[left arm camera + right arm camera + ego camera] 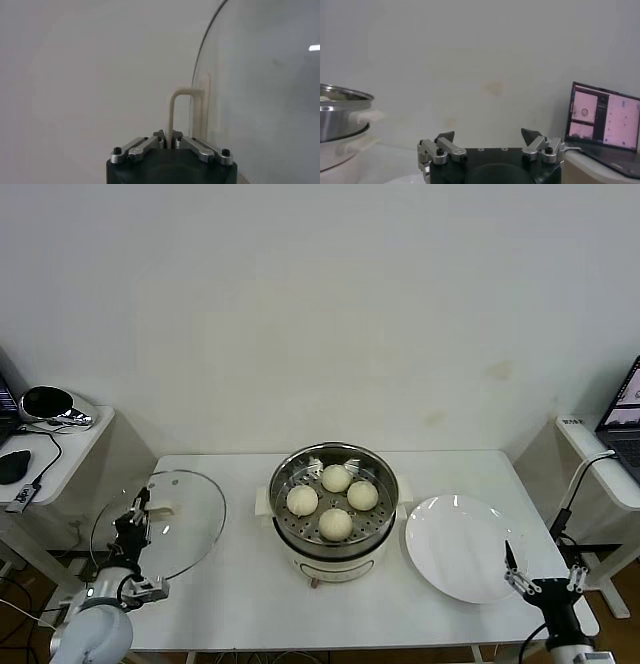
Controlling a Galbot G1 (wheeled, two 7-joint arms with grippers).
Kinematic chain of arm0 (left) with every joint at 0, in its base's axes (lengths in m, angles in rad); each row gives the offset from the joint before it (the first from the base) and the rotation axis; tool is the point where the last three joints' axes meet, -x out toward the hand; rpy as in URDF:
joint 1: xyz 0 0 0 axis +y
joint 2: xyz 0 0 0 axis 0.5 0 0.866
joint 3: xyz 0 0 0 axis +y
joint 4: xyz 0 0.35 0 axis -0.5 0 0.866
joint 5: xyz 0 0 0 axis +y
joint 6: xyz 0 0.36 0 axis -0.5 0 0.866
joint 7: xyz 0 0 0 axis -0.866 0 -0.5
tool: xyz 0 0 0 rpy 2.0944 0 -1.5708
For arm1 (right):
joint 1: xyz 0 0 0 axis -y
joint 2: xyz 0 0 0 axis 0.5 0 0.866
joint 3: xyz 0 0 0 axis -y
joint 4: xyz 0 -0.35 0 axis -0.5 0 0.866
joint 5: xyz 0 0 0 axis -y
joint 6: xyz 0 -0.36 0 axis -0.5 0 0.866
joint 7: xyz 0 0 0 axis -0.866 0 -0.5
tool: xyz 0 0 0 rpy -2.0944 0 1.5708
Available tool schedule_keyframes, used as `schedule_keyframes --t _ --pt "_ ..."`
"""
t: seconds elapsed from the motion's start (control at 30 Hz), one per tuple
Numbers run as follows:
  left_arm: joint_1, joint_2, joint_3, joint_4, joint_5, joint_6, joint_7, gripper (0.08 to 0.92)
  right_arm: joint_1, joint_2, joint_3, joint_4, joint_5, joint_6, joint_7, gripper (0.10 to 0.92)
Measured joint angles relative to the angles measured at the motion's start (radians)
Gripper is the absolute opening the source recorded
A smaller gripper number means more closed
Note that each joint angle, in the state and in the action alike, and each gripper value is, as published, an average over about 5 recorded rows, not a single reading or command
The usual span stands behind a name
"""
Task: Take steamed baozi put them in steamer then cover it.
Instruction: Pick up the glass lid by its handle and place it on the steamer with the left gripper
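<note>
1. Four smooth cream-white steamed baozi (336, 500) sit together on the perforated tray inside the round stainless-steel steamer (384, 481), which stands uncovered on its cream base at the middle of the white table (235, 584).

2. The left gripper (133, 522), at the table's left edge, is clamped on the cream rectangular handle (178, 114) of the round clear glass cover (190, 519); the left wrist view shows the jaws closed together around the handle's thin bar, with the glass standing just beside it.

3. The right gripper (540, 582) hangs idle with its jaws wide apart near the front edge of the flat white plate (455, 544), which lies bare to the steamer's right.

4. With the buns loaded, covering appears to be the only step left.

5. Risks from here: the grip catches only a narrow handle bar, so the heavy glass could pivot or slip during the carry; a low or tilted approach could knock the metal rim against the steamer wall or press a bun; an off-centre release could leave the cover perched askew on the pot.
</note>
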Motion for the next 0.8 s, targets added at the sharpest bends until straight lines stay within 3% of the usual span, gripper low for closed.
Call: schedule_keyframes --t 0.2,0.43,0.8 --pt "0.005 0.041 0.049 -0.177 -0.047 0.118 0.057 0.149 0.008 0.009 -0.017 -0.010 -0.030 0.011 0.003 0.823" --pt "-0.073 0.065 0.187 -0.270 -0.062 0.231 0.099 0.149 0.022 0.028 -0.040 -0.025 -0.081 0.014 0.015 0.823" --pt "-0.294 -0.018 0.460 -0.277 0.060 0.381 0.240 0.149 0.052 0.062 -0.074 -0.054 -0.162 0.007 0.037 0.823"
